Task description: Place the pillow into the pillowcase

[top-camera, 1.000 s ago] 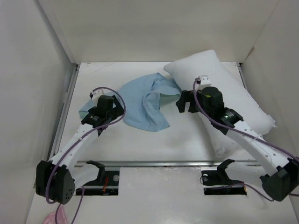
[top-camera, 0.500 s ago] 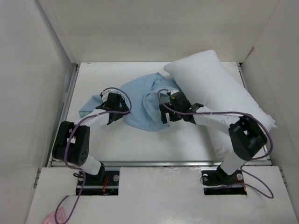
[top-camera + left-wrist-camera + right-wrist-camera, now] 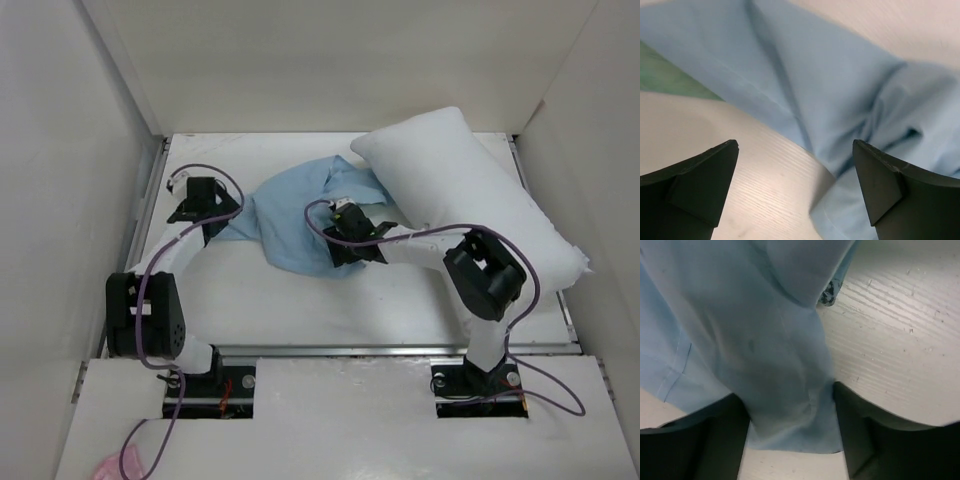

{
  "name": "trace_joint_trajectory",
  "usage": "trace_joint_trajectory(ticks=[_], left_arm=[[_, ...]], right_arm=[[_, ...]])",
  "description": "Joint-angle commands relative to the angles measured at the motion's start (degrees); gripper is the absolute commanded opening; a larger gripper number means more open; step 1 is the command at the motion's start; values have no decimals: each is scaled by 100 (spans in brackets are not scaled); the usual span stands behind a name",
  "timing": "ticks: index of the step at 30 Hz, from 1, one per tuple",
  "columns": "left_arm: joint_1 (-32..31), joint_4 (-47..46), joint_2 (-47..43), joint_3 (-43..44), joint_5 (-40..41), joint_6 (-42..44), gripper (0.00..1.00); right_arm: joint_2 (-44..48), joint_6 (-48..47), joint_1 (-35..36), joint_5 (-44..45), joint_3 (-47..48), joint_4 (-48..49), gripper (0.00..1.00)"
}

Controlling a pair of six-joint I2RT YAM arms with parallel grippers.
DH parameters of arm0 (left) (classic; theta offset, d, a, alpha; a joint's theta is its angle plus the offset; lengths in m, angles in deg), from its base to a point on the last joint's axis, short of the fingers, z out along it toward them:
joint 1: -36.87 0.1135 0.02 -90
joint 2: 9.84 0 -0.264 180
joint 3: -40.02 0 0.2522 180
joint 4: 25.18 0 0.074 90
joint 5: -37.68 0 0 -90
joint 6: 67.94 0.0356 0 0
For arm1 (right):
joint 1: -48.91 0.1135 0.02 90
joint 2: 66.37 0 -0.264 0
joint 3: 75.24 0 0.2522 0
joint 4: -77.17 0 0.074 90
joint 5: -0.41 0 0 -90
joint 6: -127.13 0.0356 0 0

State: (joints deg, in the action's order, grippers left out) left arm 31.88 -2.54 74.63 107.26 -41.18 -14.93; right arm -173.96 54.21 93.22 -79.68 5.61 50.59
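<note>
Here the light blue pillowcase point(image 3: 295, 220) lies crumpled on the table point(image 3: 300, 300), its far corner touching the white pillow point(image 3: 470, 195) at the right. The left gripper point(image 3: 795, 145) hangs spread wide over its left end. The right gripper point(image 3: 785, 395) straddles a fabric fold; whether it pinches, I cannot tell

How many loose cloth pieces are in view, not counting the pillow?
2: the pillowcase left of the pillow, and a pink scrap at the near-left corner, partly cut off. Others may hide under the pillow.
</note>
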Motion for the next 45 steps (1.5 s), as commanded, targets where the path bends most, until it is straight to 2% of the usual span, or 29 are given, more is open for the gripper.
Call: trace_joint_trajectory(ticks=[1, 3, 5, 6, 7, 9, 13, 14, 15, 16, 17, 21, 22, 24, 26, 27, 28, 29, 30, 31, 32, 33, 34, 35, 38, 39, 42, 43, 45], left_arm=[[481, 218, 130, -40, -41, -194, 98], [482, 272, 429, 198, -190, -142, 97], [482, 36, 833, 347, -453, -142, 95], [482, -105, 956, 470, -681, -142, 94], [482, -211, 1219, 541, -753, -211, 93], [421, -317, 1466, 847, -815, -212, 92], [253, -317, 1977, 1305, -744, -212, 89], [201, -317, 2195, 1384, -744, -160, 80], [201, -413, 2293, 1463, -892, -159, 57], [201, -475, 2398, 1603, -1103, -81, 20], [201, -475, 2477, 1701, -1174, -80, 0], [392, -362, 2497, 2560, -1035, 297, 0], [490, -222, 2426, 2815, -1035, 385, 0], [727, -46, 2294, 3807, -921, 543, 0], [1140, 323, 2407, 4790, -920, 693, 0], [1280, 542, 2582, 6205, -1146, 798, 0], [1560, 805, 3132, 7080, -1236, 860, 0], [1702, 1330, 3494, 8046, -1402, 860, 0], [1851, 1492, 3837, 9840, -1865, 791, 0], [2010, 1493, 4171, 10319, -2148, 651, 0], [2377, 884, 4070, 10324, -2481, 93, 0], [2563, 321, 3825, 9445, -3146, -200, 0], [2739, -285, 3518, 8853, -3335, -508, 0], [3028, -943, 3089, 8490, -3520, -850, 0], [3267, -521, 3250, 9170, -3801, -670, 0], [3320, -337, 3252, 9242, -4003, -582, 0], [3382, -37, 2920, 8236, -4243, -73, 0], [3382, 51, 2796, 7805, -4243, 68, 0], [3382, 200, 2541, 6662, -4190, 471, 3]], right_arm=[[-69, 50, -28, 423, 261, -19, 60], [1, 50, -28, 528, 261, -141, 46], [211, 111, -28, 635, 209, -307, 27], [325, 111, -28, 635, 138, -379, 11], [457, 111, -28, 687, 138, -449, 5], [903, -20, -28, 740, -3, -642, 0], [1494, -82, -28, 802, -91, -1081, 0], [1582, -82, -28, 732, -91, -1152, 0], [1670, -152, -28, 731, -39, -1214, 0], [1854, -152, -28, 644, -38, -1345, 0], [1960, -231, -28, 644, 23, -1346, 0], [2190, -513, -90, 1116, 637, -1539, 0], [2103, -591, -290, 1275, 1248, -1609, 0], [1769, -644, -537, 1548, 1988, -1742, 0], [1244, -776, -1037, 1436, 3314, -1742, 0], [1006, -916, -1222, 1252, 3894, -1802, 0], [742, -1013, -1519, 928, 4543, -1907, 0], [461, -1136, -1592, 864, 5968, -2013, 0], [-81, -1485, -1593, 811, 6670, -2197, 0], [-304, -1628, -1593, 811, 7312, -2199, 0], [-480, -1629, -1593, 811, 8310, -2199, 0], [-595, -1629, -1593, 732, 8564, -2120, 0], [-509, -1681, -1593, 566, 8566, -1867, 0], [-143, -1682, -1593, 303, 8079, -1229, 0], [483, -1682, -1593, 82, 7014, -653, 0], [667, -1682, -1593, -84, 6202, -539, 0], [1213, -1603, -1479, -532, 4923, -467, 7], [1275, -1533, -1426, -586, 4101, -467, 9], [1346, -1261, -1312, -657, 3323, -669, 9]])
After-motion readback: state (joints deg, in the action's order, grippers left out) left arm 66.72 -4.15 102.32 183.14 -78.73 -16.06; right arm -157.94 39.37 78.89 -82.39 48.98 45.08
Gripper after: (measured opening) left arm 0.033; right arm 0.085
